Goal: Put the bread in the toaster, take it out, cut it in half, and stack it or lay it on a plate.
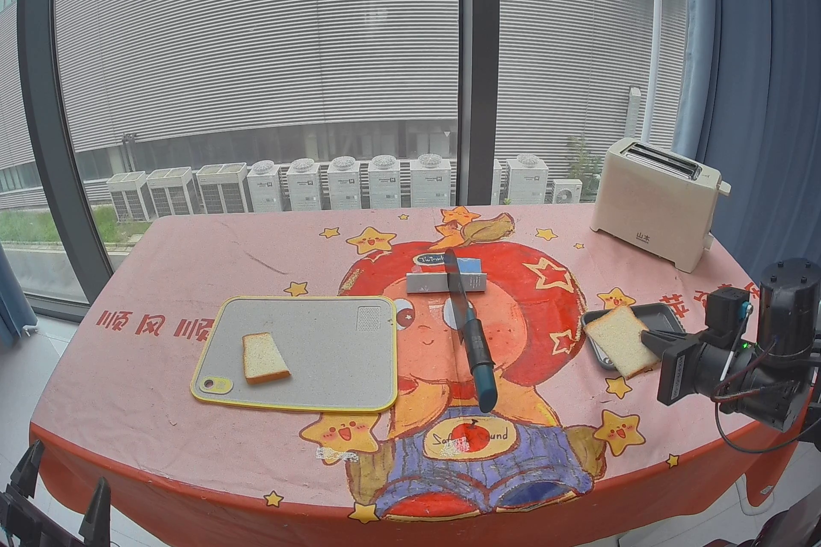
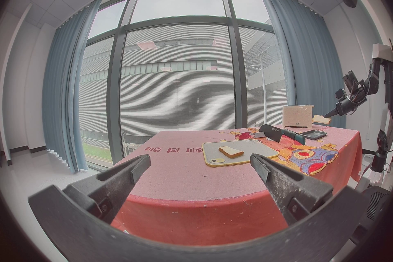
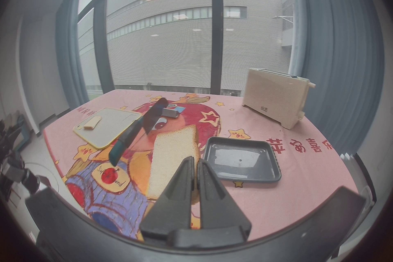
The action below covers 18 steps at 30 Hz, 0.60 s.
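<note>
Two pieces of bread are seen on or over the table (image 1: 154,395). At the far left, off the table's near corner, the left gripper (image 2: 199,160) is held with its jaws spread wide and nothing between them; this spread is made plain by the left wrist view, while the head view catches the finger ends at its lower edge. On the cutting board (image 1: 342,369) a small piece of bread (image 1: 263,357) is laid near the left end. Next, the knife (image 1: 469,339) is propped by its blade on a grey rest (image 1: 423,282), its handle towards the robot. Further right, a slice of bread (image 3: 172,160) is gripped at one edge by the right gripper (image 3: 194,162), whose jaws are pressed narrow on it. In the head view the slice overlaps the dark tray (image 1: 667,313); in the left wrist view it is shown raised in the air above the tray. At the far right, the toaster (image 1: 654,202) is stood well apart from the slice.
</note>
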### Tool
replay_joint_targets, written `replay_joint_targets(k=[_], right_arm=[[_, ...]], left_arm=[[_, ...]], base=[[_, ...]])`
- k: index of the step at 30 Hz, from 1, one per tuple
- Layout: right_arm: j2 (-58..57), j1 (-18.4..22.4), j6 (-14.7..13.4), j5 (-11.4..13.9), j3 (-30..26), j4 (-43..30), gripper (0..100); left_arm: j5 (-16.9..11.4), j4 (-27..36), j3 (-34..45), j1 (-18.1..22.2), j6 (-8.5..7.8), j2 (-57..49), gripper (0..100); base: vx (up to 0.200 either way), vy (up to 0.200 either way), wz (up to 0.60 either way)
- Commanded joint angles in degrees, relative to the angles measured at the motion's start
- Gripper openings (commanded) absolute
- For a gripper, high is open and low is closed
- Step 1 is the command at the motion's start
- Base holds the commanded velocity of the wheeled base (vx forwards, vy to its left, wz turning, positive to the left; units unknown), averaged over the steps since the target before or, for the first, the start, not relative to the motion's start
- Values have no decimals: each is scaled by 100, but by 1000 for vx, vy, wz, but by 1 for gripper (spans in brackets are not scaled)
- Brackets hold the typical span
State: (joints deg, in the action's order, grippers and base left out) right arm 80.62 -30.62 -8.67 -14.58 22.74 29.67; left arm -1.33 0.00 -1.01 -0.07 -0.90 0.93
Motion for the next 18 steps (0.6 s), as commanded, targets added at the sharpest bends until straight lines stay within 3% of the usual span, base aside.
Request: replay_joint_targets(k=[1, 10, 18], right_arm=[[226, 144, -144, -124, 126, 4, 0], [754, 399, -258, -607, 258, 12, 0], [833, 487, -425, -634, 346, 4, 0]], left_arm=[[10, 0, 92, -1, 2, -31, 100], [1, 0, 92, -1, 2, -31, 100], [1, 0, 92, -1, 2, -31, 100]], base=[[0, 0, 0], [0, 0, 0], [0, 0, 0]])
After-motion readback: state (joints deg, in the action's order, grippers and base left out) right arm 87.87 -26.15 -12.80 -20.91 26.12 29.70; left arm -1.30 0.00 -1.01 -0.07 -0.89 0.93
